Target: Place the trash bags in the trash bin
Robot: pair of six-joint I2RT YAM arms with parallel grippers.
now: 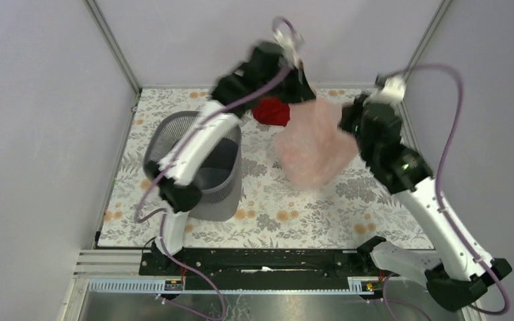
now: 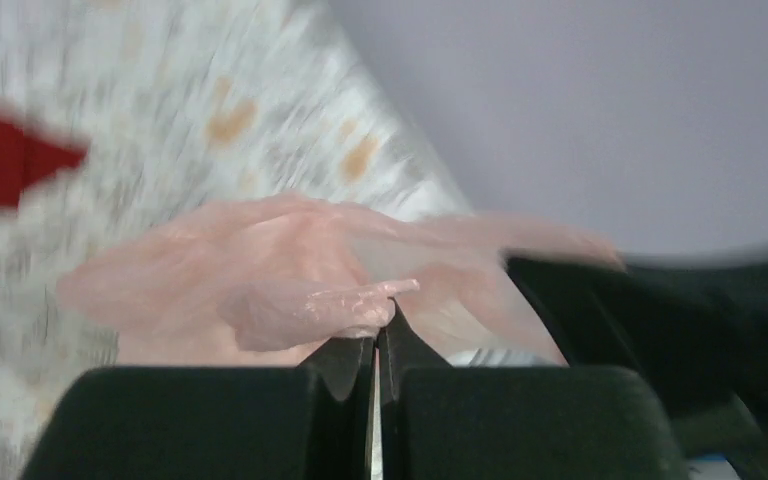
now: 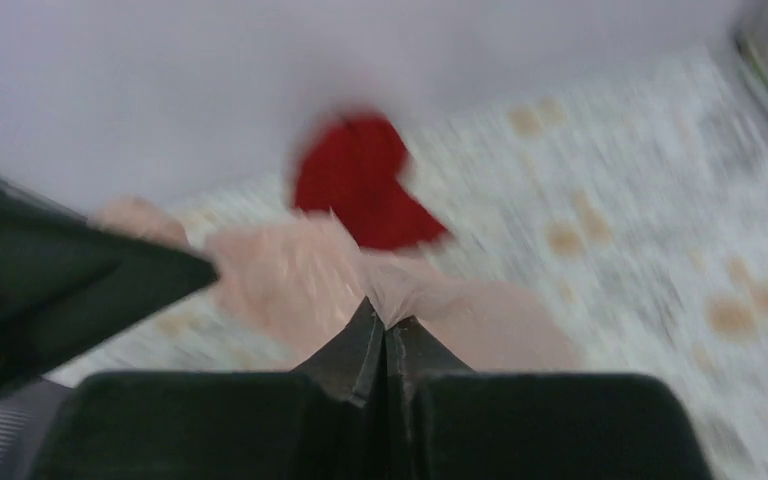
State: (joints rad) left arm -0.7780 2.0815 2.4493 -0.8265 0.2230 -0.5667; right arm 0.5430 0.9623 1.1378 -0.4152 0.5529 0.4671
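Observation:
The pale pink translucent trash bag (image 1: 314,147) hangs in the air between my two grippers, right of the bin. My left gripper (image 1: 302,90) is shut on the bag's upper left edge; the left wrist view shows the film (image 2: 290,280) pinched at the gripper's tips (image 2: 380,322). My right gripper (image 1: 348,120) is shut on the bag's right edge; the right wrist view shows the film (image 3: 300,275) pinched at the gripper's tips (image 3: 387,322). The grey mesh trash bin (image 1: 167,134) stands upright at the left of the table, partly hidden by my left arm.
A dark red cloth bundle (image 1: 271,111) lies on the floral tablecloth (image 1: 375,214) at the back, behind the bag; it also shows in the right wrist view (image 3: 360,185). Grey walls close in the back and sides.

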